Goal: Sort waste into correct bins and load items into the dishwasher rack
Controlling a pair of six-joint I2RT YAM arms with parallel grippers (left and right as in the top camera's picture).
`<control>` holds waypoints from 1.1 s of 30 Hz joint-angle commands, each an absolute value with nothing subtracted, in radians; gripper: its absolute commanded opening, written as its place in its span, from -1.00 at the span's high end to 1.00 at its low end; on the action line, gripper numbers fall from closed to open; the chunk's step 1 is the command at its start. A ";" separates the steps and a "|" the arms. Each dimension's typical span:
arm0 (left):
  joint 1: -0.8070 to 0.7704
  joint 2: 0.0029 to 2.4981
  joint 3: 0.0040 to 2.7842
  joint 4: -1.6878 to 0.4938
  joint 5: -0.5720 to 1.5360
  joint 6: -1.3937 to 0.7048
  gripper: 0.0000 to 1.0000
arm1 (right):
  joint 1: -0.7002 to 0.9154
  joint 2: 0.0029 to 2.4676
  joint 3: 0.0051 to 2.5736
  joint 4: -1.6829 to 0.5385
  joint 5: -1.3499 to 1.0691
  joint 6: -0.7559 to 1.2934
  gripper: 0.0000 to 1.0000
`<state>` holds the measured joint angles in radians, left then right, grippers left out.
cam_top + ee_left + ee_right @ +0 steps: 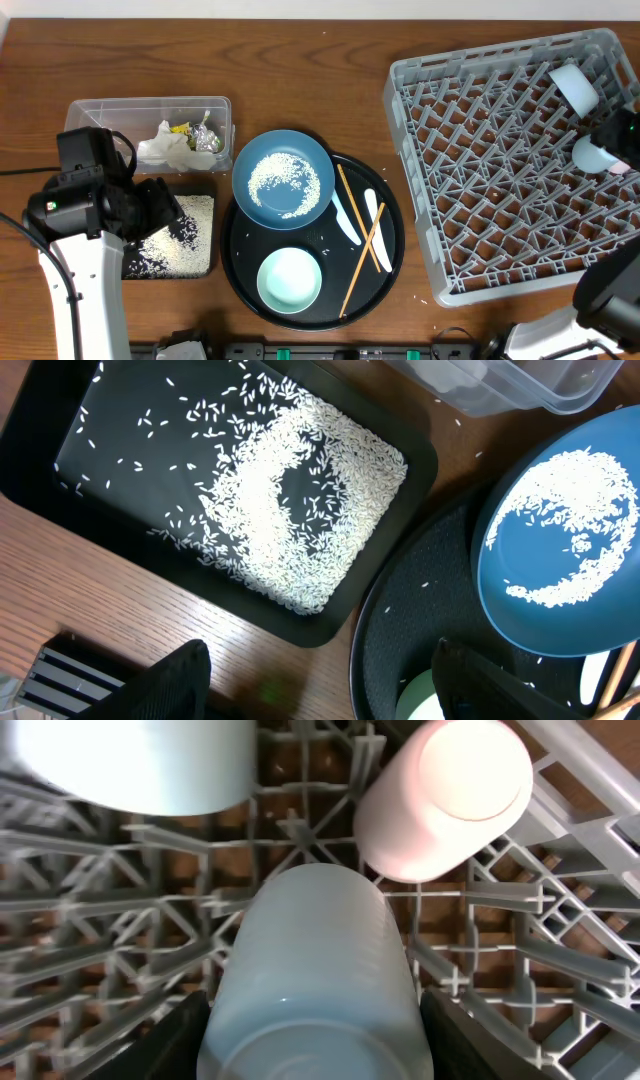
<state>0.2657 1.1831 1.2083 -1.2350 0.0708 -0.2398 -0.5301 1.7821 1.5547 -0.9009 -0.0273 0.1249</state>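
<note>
My left gripper (pixel 320 660) hangs open and empty over the shallow black tray (pixel 100 450). White rice (pixel 300 510) lies heaped in that black tray, and more rice covers the blue plate (pixel 283 180). A pale teal bowl (pixel 290 280), two chopsticks (pixel 358 235) and white utensils (pixel 345 215) lie on the round tray. Inside the grey rack (pixel 420 90), my right gripper (pixel 310 1020) is shut on a white cup (pixel 310 960). A pink cup (pixel 445 795) stands just to the right of it.
The clear tub (pixel 100 115) at the back left holds tissue (pixel 165 148), a yellow-green wrapper (pixel 180 128) and silver foil (pixel 207 140). The round black tray (pixel 240 260) sits mid-table. Another pale cup (pixel 140 760) stands in the rack. Stray rice grains dot the wood.
</note>
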 commanded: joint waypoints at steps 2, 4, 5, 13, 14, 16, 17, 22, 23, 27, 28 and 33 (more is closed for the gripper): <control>0.270 1.189 1.200 -1.241 0.059 -0.249 -0.45 | -0.498 1.732 1.585 -0.926 -0.065 0.134 0.52; 0.270 1.189 1.200 -1.241 0.059 -0.249 -0.44 | -0.491 1.732 1.584 -0.949 -0.065 0.134 0.52; 0.270 1.189 1.200 -1.241 0.059 -0.249 -0.45 | -0.488 1.732 1.584 -0.958 -0.065 0.134 0.52; 0.270 1.189 1.200 -1.242 0.059 -0.249 -0.45 | -0.485 1.737 1.564 -0.952 -0.022 0.134 0.52; 0.270 1.189 1.200 -1.242 0.059 -0.249 -0.45 | -0.485 1.737 1.557 -0.943 -0.015 0.134 0.52; 0.270 1.189 1.200 -1.242 0.059 -0.249 -0.45 | -0.485 1.737 1.546 -0.928 -0.006 0.134 0.52; 0.270 1.189 1.200 -1.242 0.060 -0.249 -0.45 | -0.485 1.738 1.540 -0.923 -0.003 0.133 0.52; 0.270 1.189 1.200 -1.242 0.059 -0.249 -0.45 | -0.485 1.753 1.524 -0.908 -0.002 0.134 0.52; 0.270 1.189 1.200 -1.242 0.060 -0.249 -0.45 | -0.485 1.756 1.521 -0.906 -0.002 0.134 0.52; 0.270 1.189 1.200 -1.242 0.059 -0.249 -0.45 | -0.486 1.764 1.502 -0.881 0.003 0.134 0.52; 0.270 1.189 1.200 -1.242 0.060 -0.249 -0.45 | -0.486 1.764 1.497 -0.873 0.010 0.134 0.51; 0.270 1.189 1.200 -1.242 0.059 -0.249 -0.45 | -0.486 1.765 1.483 -0.862 0.031 0.134 0.50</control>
<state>0.2657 1.1831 1.2083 -1.2354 0.0708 -0.2398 -0.4946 1.7592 1.4925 -0.8673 0.0055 0.1257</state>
